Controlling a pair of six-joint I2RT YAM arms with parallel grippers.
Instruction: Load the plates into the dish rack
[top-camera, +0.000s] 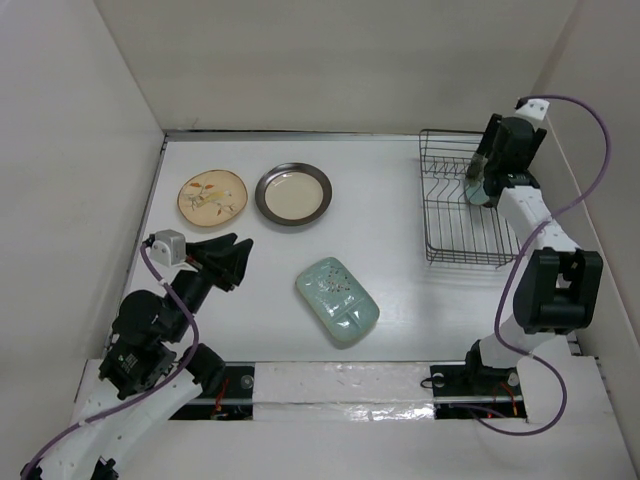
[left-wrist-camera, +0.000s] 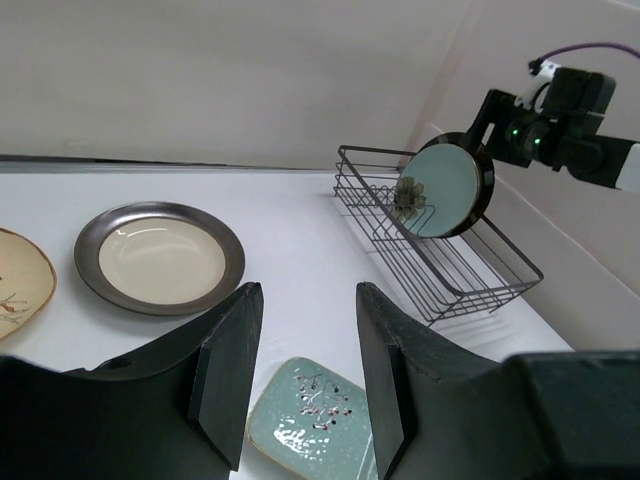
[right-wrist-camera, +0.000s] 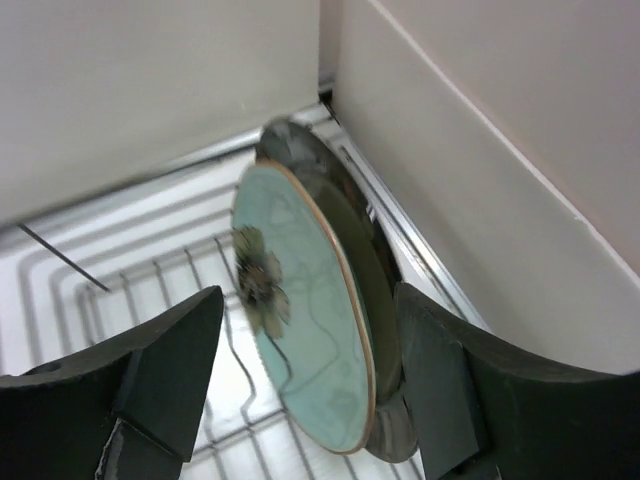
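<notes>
The teal floral plate (right-wrist-camera: 305, 350) stands on edge in the wire dish rack (top-camera: 447, 215), at its right side. My right gripper (right-wrist-camera: 308, 300) is open around the plate: the left finger is well off its face and the right finger is close behind its dark back. Three plates lie flat on the table: the tan leaf-print one (top-camera: 212, 198), the cream one with a grey rim (top-camera: 292, 193) and the pale-green oblong one (top-camera: 337, 300). My left gripper (left-wrist-camera: 305, 300) hovers open and empty, with the oblong plate (left-wrist-camera: 315, 420) seen below between its fingers.
White walls enclose the table on the left, back and right. The rack (left-wrist-camera: 440, 270) sits close to the right wall. The right arm (top-camera: 545, 270) rises beside the rack's near right corner.
</notes>
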